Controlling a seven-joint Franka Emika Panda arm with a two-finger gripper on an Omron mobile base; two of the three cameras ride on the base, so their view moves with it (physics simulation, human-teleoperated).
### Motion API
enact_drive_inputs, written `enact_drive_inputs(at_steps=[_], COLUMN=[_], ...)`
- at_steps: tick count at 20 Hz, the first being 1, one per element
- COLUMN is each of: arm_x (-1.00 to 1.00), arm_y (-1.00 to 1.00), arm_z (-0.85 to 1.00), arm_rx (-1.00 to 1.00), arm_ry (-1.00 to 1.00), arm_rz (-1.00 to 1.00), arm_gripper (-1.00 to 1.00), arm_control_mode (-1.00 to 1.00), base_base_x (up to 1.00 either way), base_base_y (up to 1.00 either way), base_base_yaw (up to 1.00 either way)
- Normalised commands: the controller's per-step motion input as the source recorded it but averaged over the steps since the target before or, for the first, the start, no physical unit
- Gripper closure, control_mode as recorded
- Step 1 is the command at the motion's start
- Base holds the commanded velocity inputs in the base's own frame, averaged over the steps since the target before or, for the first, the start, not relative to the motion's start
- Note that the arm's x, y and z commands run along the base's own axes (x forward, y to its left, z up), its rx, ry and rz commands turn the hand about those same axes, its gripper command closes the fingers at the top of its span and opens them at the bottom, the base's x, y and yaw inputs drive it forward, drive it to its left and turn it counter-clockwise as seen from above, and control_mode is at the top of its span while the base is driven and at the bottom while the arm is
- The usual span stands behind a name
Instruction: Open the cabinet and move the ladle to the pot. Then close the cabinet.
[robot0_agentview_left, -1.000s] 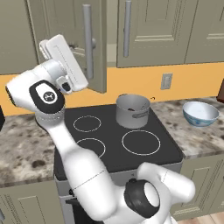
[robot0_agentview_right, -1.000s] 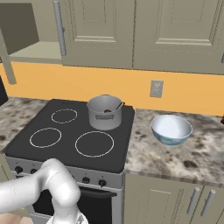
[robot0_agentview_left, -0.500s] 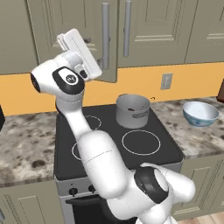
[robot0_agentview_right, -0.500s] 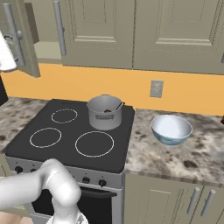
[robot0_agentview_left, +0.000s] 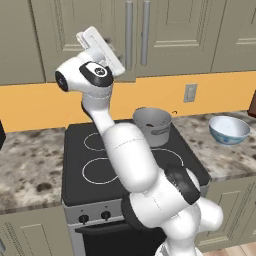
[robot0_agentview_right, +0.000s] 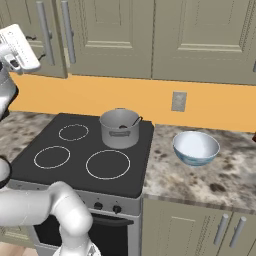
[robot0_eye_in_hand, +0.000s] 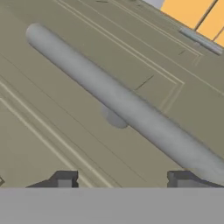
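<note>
The cabinet (robot0_agentview_left: 165, 35) has two greenish-grey doors, and its left door (robot0_agentview_right: 30, 30) looks shut or a crack ajar. My gripper (robot0_agentview_left: 107, 52) is raised against that left door, beside its silver bar handle (robot0_agentview_left: 129, 35). In the hand view the handle (robot0_eye_in_hand: 118, 105) runs slantwise just ahead of my gripper (robot0_eye_in_hand: 122, 179), whose dark fingertips (robot0_eye_in_hand: 64, 179) stand apart with nothing held. The grey pot (robot0_agentview_left: 152, 125) sits at the back of the stove, and the ladle (robot0_agentview_right: 135, 120) leans inside it with its thin dark handle over the rim.
A pale-blue and white bowl (robot0_agentview_right: 196, 147) rests on the speckled counter (robot0_agentview_right: 220, 175) right of the black stove top (robot0_agentview_right: 80, 160). A wall socket (robot0_agentview_right: 178, 101) is on the orange backsplash. My own arm rises steeply over the stove's left side.
The left cabinet door has swung from wide open to nearly shut, with my hand travelling up and in along with it. Pot, ladle and bowl have stayed put.
</note>
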Motion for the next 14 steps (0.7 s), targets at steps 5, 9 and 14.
enact_drive_inputs(at_steps=[5, 9, 14], arm_x=[0.97, 0.92, 0.78], arm_y=[-0.65, -0.63, -0.62], arm_z=[0.0, 0.0, -0.01], arm_rx=[0.0, 0.0, 0.0], arm_ry=[0.01, 0.01, 0.02], arm_rz=[0.1, 0.12, 0.13], arm_gripper=[-1.0, -1.0, -1.0], arm_control_mode=[-1.0, -1.0, -1.0], base_base_x=[0.0, 0.0, 0.0], base_base_y=[0.0, 0.0, 0.0], base_base_yaw=[0.0, 0.0, 0.0])
